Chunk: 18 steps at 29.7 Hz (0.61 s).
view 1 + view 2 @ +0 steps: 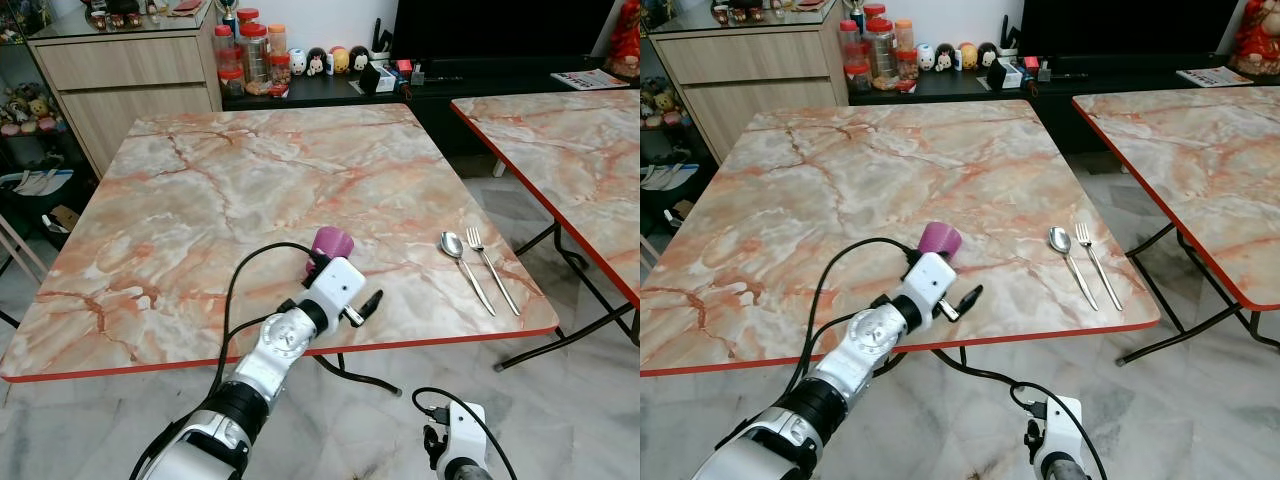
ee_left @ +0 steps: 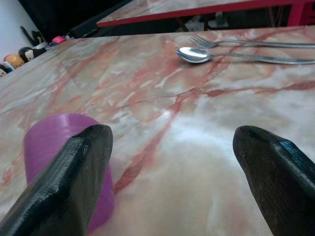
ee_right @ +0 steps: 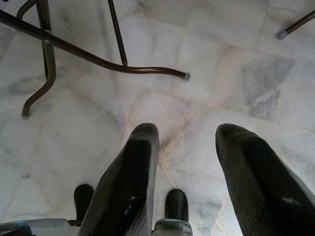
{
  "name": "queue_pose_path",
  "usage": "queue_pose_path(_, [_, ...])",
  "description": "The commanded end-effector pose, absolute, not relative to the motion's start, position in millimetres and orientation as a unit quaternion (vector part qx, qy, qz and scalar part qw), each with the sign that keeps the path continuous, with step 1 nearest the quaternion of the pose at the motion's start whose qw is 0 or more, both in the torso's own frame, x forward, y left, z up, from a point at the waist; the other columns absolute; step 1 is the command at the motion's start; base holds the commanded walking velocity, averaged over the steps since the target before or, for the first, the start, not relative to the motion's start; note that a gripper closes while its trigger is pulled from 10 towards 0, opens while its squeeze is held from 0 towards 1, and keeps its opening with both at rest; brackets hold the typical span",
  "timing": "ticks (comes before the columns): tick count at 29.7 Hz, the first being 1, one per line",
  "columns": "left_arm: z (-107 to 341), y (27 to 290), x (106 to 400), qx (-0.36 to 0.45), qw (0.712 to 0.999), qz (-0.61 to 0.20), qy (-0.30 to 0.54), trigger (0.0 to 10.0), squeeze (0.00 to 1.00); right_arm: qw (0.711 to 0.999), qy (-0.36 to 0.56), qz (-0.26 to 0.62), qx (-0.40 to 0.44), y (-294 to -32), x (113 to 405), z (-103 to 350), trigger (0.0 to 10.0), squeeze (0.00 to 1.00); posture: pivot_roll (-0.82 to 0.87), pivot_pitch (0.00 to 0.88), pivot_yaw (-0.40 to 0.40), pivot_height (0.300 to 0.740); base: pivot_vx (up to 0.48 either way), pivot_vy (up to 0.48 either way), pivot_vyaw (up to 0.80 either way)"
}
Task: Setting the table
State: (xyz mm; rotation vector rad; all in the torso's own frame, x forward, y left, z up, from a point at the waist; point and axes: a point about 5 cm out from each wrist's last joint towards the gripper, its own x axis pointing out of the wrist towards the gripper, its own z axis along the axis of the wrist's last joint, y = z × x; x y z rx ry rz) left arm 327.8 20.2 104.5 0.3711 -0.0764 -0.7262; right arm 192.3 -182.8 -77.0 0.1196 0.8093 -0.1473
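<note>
A glossy, smooth marble-patterned top with a red edge is seen on the bench (image 1: 200, 200). Polished metal is shown by the spoon (image 1: 452, 246) and fork (image 1: 478, 243) beside it. The purple cup (image 1: 331, 243) looks matt plastic. The floor (image 3: 221, 64) is smooth pale stone.

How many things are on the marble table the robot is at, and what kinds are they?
Purple cup: 1
Spoon: 1
Fork: 1
Total: 3 things on the near marble table.
</note>
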Motion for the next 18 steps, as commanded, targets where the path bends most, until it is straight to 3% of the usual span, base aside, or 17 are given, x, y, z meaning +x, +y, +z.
queue_pose_path(1, [105.2,18.9,329.6,0.199,0.915,-0.349,-0.036,10.0,0.0,0.913,0.396,-0.076,0.058,-183.8,192.1,-77.2,10.0,0.0,0.01,0.0,0.005,0.74,0.0,0.0,0.0])
queue_pose_path(9, [107.2,44.0,337.3,0.104,0.959,-0.261,-0.039,10.0,0.0,0.914,0.394,-0.077,0.06,-184.0,192.6,-76.8,10.0,0.0,0.01,0.0,0.005,0.74,0.0,0.0,0.0])
queue_pose_path(10, [109.1,59.9,339.8,0.074,0.971,-0.223,-0.046,10.0,0.0,0.915,0.391,-0.078,0.062,-184.3,192.9,-76.5,10.0,0.0,0.01,0.0,0.003,0.74,0.0,0.0,0.0])
queue_pose_path(13, [109.1,69.5,341.7,0.046,0.979,-0.196,-0.043,10.0,0.0,0.915,0.391,-0.078,0.062,-184.3,193.1,-76.4,10.0,0.0,0.01,0.0,0.001,0.74,0.0,0.0,0.0])
queue_pose_path(18, [97.0,114.4,343.2,-0.064,0.994,-0.082,-0.024,10.0,0.0,0.916,0.39,-0.076,0.061,-184.0,193.4,-76.2,10.0,0.0,0.01,0.0,0.0,0.74,0.0,0.0,0.0])
